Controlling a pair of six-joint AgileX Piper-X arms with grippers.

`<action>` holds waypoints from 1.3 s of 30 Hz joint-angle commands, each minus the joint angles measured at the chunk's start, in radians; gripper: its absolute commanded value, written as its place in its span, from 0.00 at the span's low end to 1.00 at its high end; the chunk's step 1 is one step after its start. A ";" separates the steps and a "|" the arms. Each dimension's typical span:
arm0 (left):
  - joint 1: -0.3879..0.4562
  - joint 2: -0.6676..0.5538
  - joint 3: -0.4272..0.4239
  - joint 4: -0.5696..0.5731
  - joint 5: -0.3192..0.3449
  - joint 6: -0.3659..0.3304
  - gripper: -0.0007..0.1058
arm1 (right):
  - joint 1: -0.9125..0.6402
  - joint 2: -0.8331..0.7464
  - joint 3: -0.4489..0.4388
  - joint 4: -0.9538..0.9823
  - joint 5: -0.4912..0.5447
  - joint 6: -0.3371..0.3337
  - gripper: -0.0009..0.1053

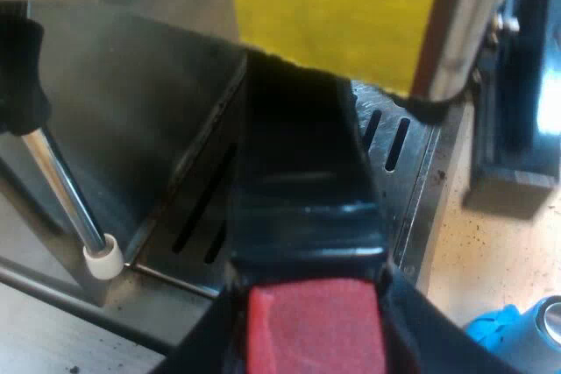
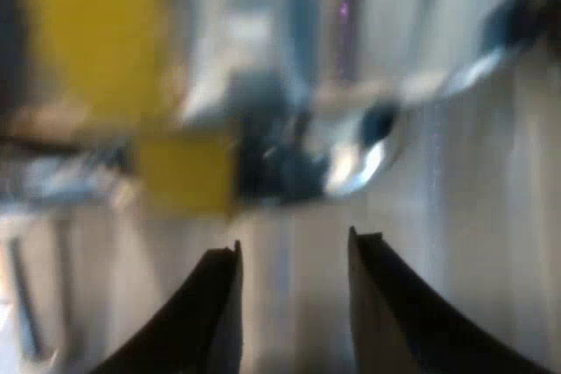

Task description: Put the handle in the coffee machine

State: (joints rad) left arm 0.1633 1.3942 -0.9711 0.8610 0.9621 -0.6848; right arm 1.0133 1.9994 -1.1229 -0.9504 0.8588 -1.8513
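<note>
The metal holder's dark handle (image 1: 298, 172) runs from its red end (image 1: 316, 326) up under the espresso machine's yellow front panel (image 1: 342, 6), above the slotted drip tray (image 1: 412, 164). My left gripper (image 1: 311, 313) is shut on the handle near the red end, with black fingers on both sides of it. The holder's metal head is hidden under the panel. My right gripper (image 2: 294, 251) is open with nothing between its fingers, and faces the machine's shiny metal front (image 2: 456, 172), which is blurred by motion.
A steam wand (image 1: 66, 190) with a white tip (image 1: 103, 257) hangs beside the drip tray. A blue tamper (image 1: 500, 326) lies on the light tabletop near the tray's corner. A chrome column (image 1: 465, 24) stands by the yellow panel.
</note>
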 commanded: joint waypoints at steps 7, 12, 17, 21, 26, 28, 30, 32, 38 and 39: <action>0.009 -0.028 -0.023 0.003 0.159 0.010 0.01 | -0.012 -0.005 -0.009 -0.114 -0.029 -0.061 0.31; 0.009 -0.028 -0.023 0.003 0.159 0.010 0.01 | -0.012 -0.005 -0.021 -0.123 -0.053 -0.075 0.31; 0.009 -0.028 -0.023 0.003 0.159 0.010 0.01 | -0.012 -0.005 -0.051 -0.123 -0.057 -0.144 0.31; 0.009 -0.028 -0.023 0.003 0.159 0.010 0.01 | -0.012 -0.005 -0.073 -0.125 -0.054 -0.146 0.30; 0.009 -0.028 -0.023 0.003 0.159 0.010 0.01 | -0.012 -0.005 -0.081 -0.132 -0.051 -0.151 0.26; 0.009 -0.028 -0.023 0.003 0.159 0.010 0.01 | -0.012 -0.005 -0.081 -0.137 -0.051 -0.151 0.26; 0.009 -0.028 -0.023 0.003 0.159 0.010 0.01 | -0.012 -0.005 -0.081 -0.139 -0.049 -0.151 0.26; 0.009 -0.028 -0.023 0.003 0.159 0.010 0.01 | -0.012 -0.005 -0.081 -0.147 -0.049 -0.151 0.26; 0.009 -0.028 -0.023 0.003 0.157 0.010 0.17 | -0.012 -0.005 -0.081 -0.176 -0.049 -0.151 0.26; 0.009 -0.028 -0.023 0.003 0.152 0.010 0.24 | -0.012 -0.005 -0.084 -0.176 -0.049 -0.151 0.26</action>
State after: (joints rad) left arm 0.1633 1.3942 -0.9711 0.8610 0.9672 -0.6848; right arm 1.0033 2.0270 -1.1721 -1.0232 0.8338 -1.9815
